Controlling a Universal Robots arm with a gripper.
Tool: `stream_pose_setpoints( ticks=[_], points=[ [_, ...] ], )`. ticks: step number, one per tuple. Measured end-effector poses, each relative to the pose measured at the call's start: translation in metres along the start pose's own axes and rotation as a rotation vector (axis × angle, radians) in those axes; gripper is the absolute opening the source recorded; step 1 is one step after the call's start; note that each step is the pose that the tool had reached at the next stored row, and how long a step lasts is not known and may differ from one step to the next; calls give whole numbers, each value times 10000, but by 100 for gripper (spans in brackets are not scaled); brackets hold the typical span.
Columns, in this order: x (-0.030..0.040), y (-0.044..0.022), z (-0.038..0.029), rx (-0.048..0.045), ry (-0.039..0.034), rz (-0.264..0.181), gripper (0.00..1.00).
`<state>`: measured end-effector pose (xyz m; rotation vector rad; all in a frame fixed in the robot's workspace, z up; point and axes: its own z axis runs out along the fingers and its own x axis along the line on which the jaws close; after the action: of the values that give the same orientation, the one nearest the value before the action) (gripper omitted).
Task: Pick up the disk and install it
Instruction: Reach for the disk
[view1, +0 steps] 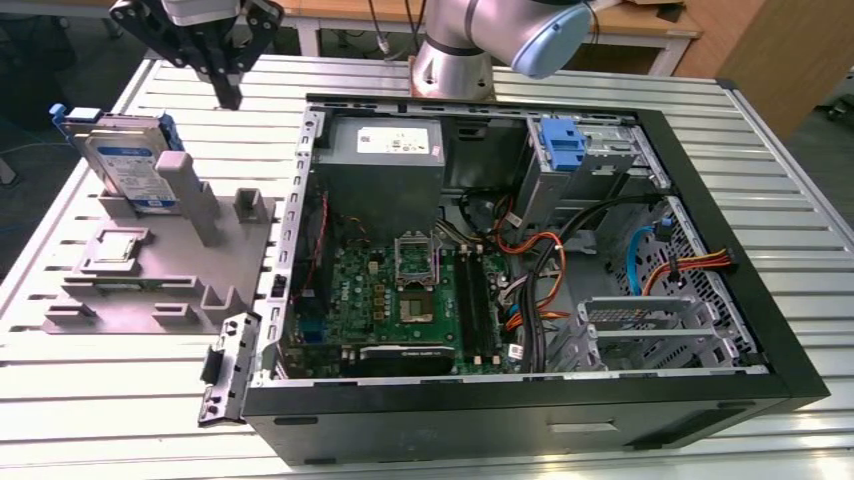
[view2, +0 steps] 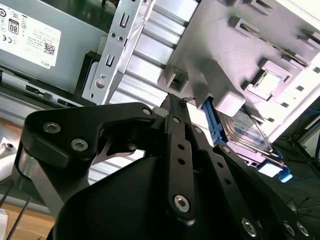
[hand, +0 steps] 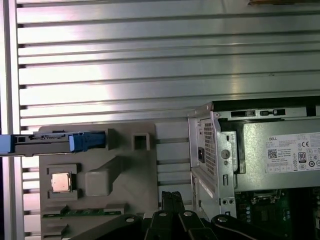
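The disk (view1: 131, 168) stands on edge in a slot at the far end of the grey fixture (view1: 147, 290), at the exterior view's left; its blue carrier frames a silver body with a white-and-blue label. In the first wrist view the disk (hand: 55, 142) appears edge-on; in the second wrist view the disk (view2: 246, 131) lies past a grey post. My gripper (view1: 227, 98) hangs above the table behind the fixture, to the right of the disk and apart from it. Its fingers meet at the tip, gripper (view2: 173, 98) and gripper (hand: 172, 196) shut with nothing held.
The open computer case (view1: 694, 130) fills the exterior view's right, with the grey power-supply box (view1: 384, 148), motherboard (view1: 400, 300), cables and a drive bay holding a blue carrier (view1: 561, 145). A chip (view1: 118, 248) sits on the fixture. Slatted table (view1: 80, 420) surrounds everything.
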<state>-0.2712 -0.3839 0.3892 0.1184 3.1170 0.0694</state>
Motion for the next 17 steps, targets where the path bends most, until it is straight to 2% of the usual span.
stream_pose_setpoints(
  ticks=[17],
  points=[
    [50,-4,-1,0,0,1,10]
  ],
)
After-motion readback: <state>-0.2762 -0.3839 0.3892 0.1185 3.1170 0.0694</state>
